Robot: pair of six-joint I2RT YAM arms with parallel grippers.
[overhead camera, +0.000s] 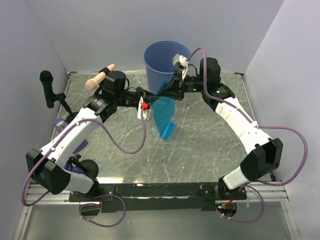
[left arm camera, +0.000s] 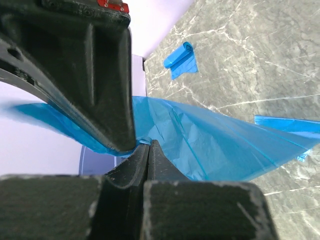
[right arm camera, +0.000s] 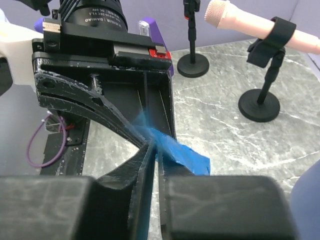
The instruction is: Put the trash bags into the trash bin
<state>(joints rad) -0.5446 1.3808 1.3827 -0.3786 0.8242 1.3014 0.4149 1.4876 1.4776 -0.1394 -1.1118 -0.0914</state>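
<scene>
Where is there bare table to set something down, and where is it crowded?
Free: the middle of the table, bordered by the trash bag, the left arm, the right arm and the near rail. Crowded: far centre, where the left tool and right tool pinch the bag by the trash bin, and the far-left corner with the black microphone and pink microphone.

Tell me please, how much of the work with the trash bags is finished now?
Done: nothing that I can confirm; the top view shows no bag inside the trash bin. In hand: the left end effector and the right end effector both pinch one blue bag, which hangs on the near side of the bin. Left: drop this bag in, then fetch the folded blue packet lying on the table.
</scene>
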